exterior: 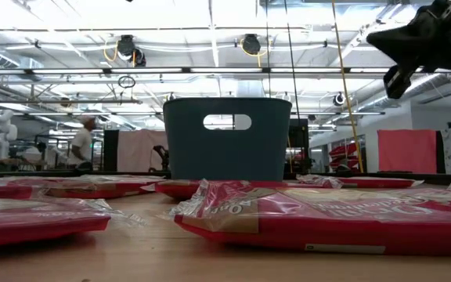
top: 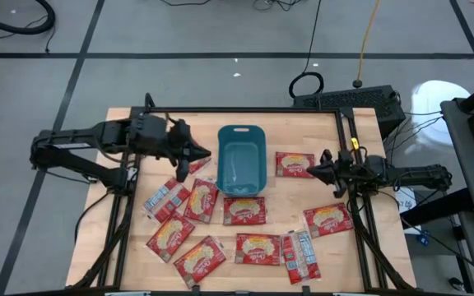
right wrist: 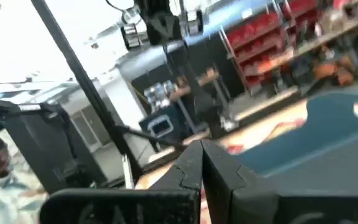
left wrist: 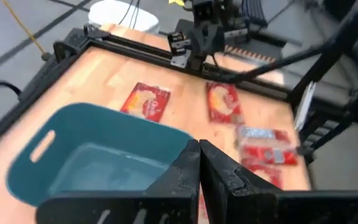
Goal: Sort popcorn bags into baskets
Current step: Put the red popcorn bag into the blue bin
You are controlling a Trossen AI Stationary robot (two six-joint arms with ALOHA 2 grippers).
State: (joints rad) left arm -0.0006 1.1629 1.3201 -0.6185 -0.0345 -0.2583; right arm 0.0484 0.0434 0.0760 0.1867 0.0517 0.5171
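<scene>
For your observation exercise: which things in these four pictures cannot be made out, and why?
- Bin contents: low view, its wall hides the inside.
- Print on the bags: high view, too small to read.
- Shelves behind the bin: right wrist view, blurred.
- Nearest bag: low view, cut off at the right edge.

The left arm reaches in from the left side, its end effector [top: 204,154] raised above the counter with both fingers pressed together, holding nothing. The right arm stretches in from the right side, its end effector [top: 313,167] likewise closed and empty, pointing toward the left arm.
</scene>
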